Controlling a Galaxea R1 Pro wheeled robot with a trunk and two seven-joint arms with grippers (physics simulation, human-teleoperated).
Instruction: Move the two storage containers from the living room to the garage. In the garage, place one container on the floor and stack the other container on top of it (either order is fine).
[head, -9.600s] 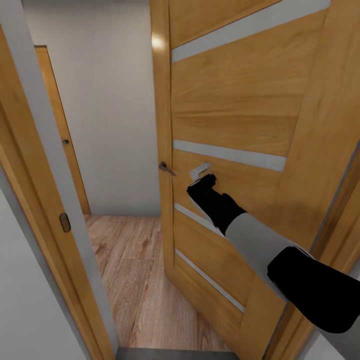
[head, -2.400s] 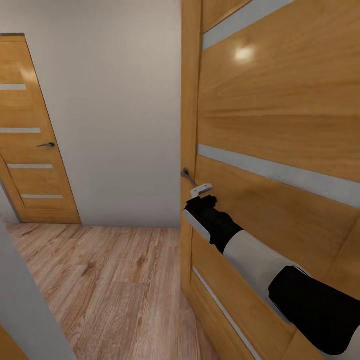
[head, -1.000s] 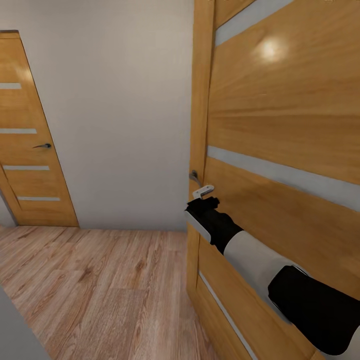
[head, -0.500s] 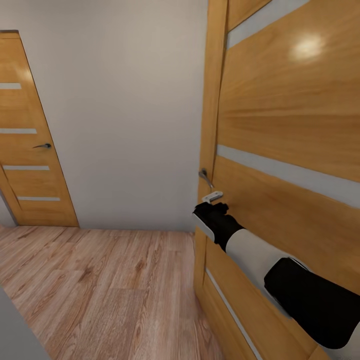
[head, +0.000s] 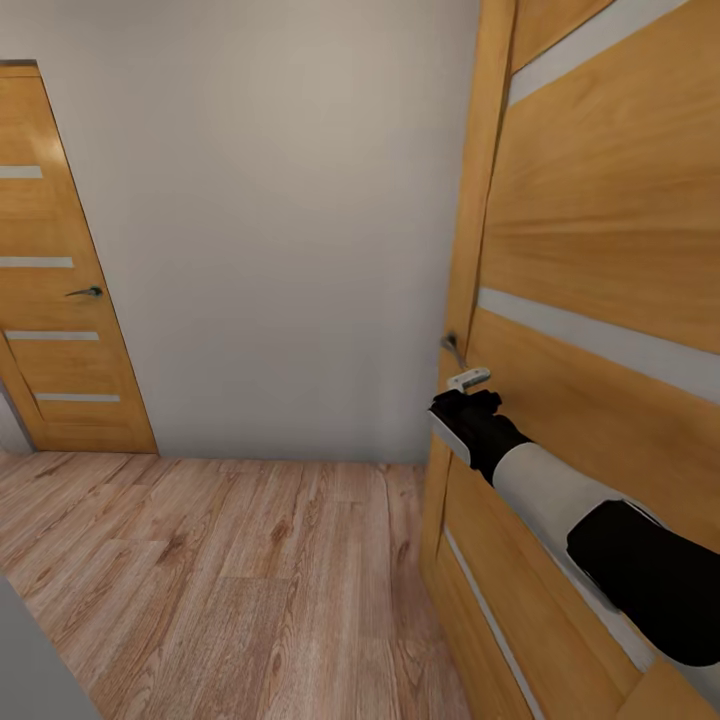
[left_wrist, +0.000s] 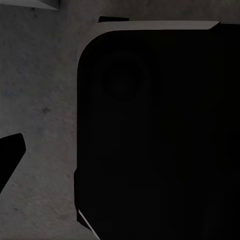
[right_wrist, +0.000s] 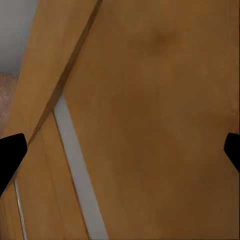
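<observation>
The two storage containers are out of view. I am in a hallway with a light wood-plank floor (head: 230, 560). My right gripper (head: 466, 392) is pressed against the face of an open wooden door (head: 600, 250), just below its lever handle (head: 452, 349). In the right wrist view the right gripper (right_wrist: 120, 152) is open, its black fingertips (right_wrist: 10, 150) at both edges and the door panel close in front. In the left wrist view one black fingertip (left_wrist: 10, 155) of the left gripper shows over grey floor beside the robot's dark body (left_wrist: 155, 130).
A pale wall (head: 280, 220) closes the hallway straight ahead. A second wooden door (head: 50, 280) stands shut at the far left. A pale door frame edge (head: 20, 650) shows at the lower left. Open floor lies between the wall and me.
The open door has swung further to the right, and my right arm has followed it with the gripper still on the door face. The far door and wall have stayed put.
</observation>
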